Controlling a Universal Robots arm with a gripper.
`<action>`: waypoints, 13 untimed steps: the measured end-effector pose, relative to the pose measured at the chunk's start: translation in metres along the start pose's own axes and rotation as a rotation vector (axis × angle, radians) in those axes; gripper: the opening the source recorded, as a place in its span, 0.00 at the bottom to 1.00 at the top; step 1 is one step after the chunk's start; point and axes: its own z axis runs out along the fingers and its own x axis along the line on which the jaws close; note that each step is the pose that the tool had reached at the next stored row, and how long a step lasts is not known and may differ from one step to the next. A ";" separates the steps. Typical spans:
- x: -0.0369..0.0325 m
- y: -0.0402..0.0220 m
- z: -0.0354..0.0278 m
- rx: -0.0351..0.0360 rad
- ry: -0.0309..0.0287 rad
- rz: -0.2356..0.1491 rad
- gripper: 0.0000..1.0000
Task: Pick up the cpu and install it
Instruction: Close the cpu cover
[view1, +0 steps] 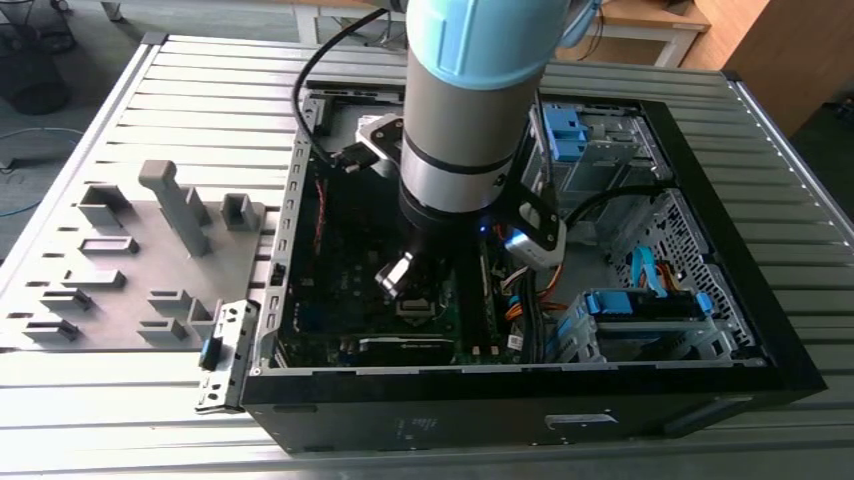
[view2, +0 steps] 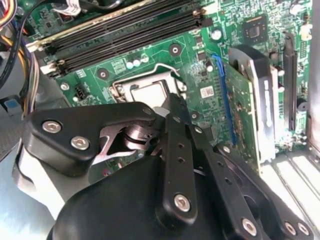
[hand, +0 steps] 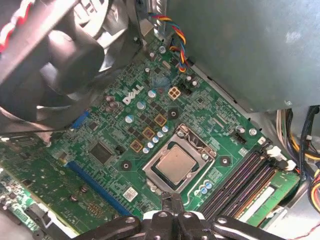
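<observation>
- The cpu (hand: 175, 164), a small flat square chip with a dull grey-silver face, lies seated in the square metal-framed socket (hand: 151, 172) of the green motherboard (hand: 150, 100); in the second wrist view its pale face (view2: 148, 95) shows inside the same frame (view2: 118, 90), partly hidden by the gripper's black links.
- The black gripper (hand: 174, 202) hangs just above the edge of the socket, near the cpu but apart from it. In the first wrist view its fingertips (hand: 176, 199) stand close together with nothing between them, so the pincer is narrow and holds nothing.
- Beside the socket run long black memory slots (hand: 240, 182), and a blue expansion slot (hand: 95, 187) lies on the other side of the board. A black fan (hand: 65, 55) sits at one corner of the board, with a bundle of coloured wires (hand: 177, 42) near it.
- All of this sits inside the open black computer case (view1: 747, 330), lying on its side on a ribbed metal table (view1: 214, 90). The case also holds blue drive brackets (view1: 641, 305) and black cables (view1: 587, 215).
- The grey and light-blue robot arm (view1: 467, 100) reaches down into the case over the motherboard.
- On the exterior view's left of the case, a grey tray with raised blocks (view1: 120, 270) rests on the table.
</observation>
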 end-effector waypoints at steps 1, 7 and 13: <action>-0.0001 -0.0001 0.0012 0.0000 0.0001 0.000 0.11; -0.0010 -0.0002 0.0117 0.0001 0.0001 0.000 0.11; -0.0010 0.0006 0.0178 0.0005 0.0005 0.000 0.11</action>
